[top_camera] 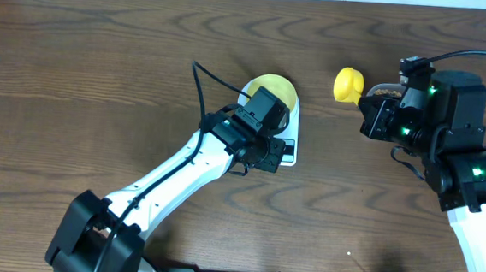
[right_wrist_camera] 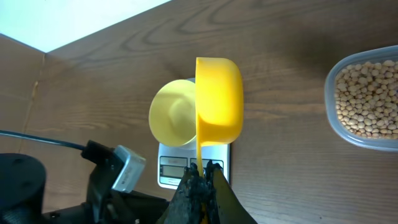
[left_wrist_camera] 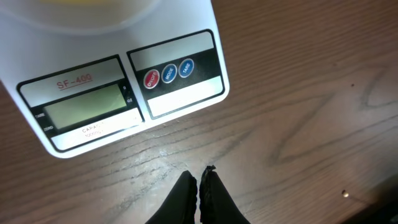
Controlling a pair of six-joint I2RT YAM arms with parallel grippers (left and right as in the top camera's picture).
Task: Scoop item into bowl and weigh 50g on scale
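beans point(right_wrist_camera: 367, 99) in tub point(right_wrist_camera: 329, 99), right edge of right-wrist view, well apart from bowl point(right_wrist_camera: 174, 112) on scale point(right_wrist_camera: 186, 169), centre | right jaws clamped on scoop point(right_wrist_camera: 219, 93) handle; left jaws closed, empty, near display point(left_wrist_camera: 87, 106) | risk: I spill beans off the tilted scoop, or left jaws nudge scale | overhead nearly hides tub; both wrist views show display, looks blank

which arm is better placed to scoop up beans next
Right. The right gripper holds the yellow scoop by its handle, and the clear tub of beans lies close by it. The left gripper is shut and empty, down by the scale display. The bowl looks empty.
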